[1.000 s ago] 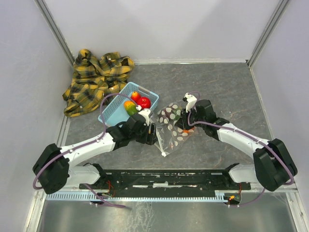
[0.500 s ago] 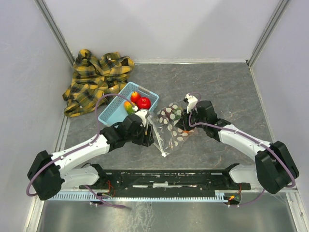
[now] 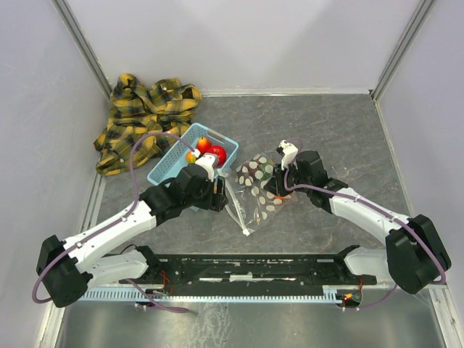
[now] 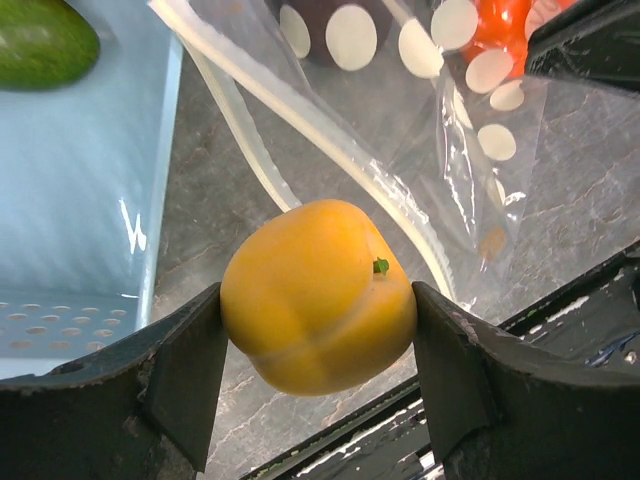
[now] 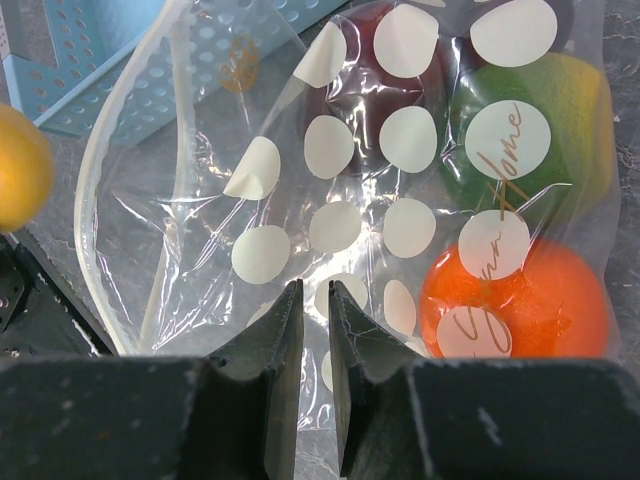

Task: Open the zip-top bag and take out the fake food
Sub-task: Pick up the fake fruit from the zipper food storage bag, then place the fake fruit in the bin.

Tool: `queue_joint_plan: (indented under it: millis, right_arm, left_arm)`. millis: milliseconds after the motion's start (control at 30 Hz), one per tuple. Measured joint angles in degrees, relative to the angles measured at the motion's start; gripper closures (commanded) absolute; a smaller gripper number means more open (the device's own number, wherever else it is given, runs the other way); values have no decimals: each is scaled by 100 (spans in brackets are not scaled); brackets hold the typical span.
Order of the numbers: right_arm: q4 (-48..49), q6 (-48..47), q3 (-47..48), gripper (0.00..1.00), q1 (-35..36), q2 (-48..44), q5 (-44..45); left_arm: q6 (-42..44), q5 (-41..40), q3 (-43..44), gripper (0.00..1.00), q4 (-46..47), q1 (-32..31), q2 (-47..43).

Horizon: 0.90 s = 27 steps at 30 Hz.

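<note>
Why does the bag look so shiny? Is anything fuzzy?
Right wrist view: light glints white off the crinkled zip-top bag. Left wrist view: the yellow fruit is sharp, the green fruit in the corner is soft, and a bright streak shines on the basket. Top view: even light.

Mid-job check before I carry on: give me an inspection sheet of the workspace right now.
Surface: grey marbled table, no damage seen.
Job's things: zip-top bag open, mid-table; orange fruit, green fruit, maroon fruit inside; yellow-orange fruit out.
Clutter: light blue basket holding red fruit; plaid shirt bunched far left.
Grippers: left gripper shut on yellow-orange fruit; right gripper shut and empty above bag.
Cables: purple cable loops off left arm above basket; no snag seen.
Surroundings: white walls, metal posts; nothing else seen.
</note>
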Motion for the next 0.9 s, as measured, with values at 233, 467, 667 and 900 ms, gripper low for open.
queue_joint_plan:
  millis: [233,467,667,900]
  right_arm:
    - [-22,0,-4,76,0,0,0]
    - [-22,0,-7,76,0,0,-2]
    - [-20,2,-70,76,0,0,-4]
    - [-17,17,-92,76,0,0,-13]
  left_arm:
    - [240,-175,208,55,-63,254,-33]
    - [435,-170,323,56,-105,699,-70]
    - [557,-129,376,56,-105,1040,-81]
    - [769,96,387,56,-83,1633,-55]
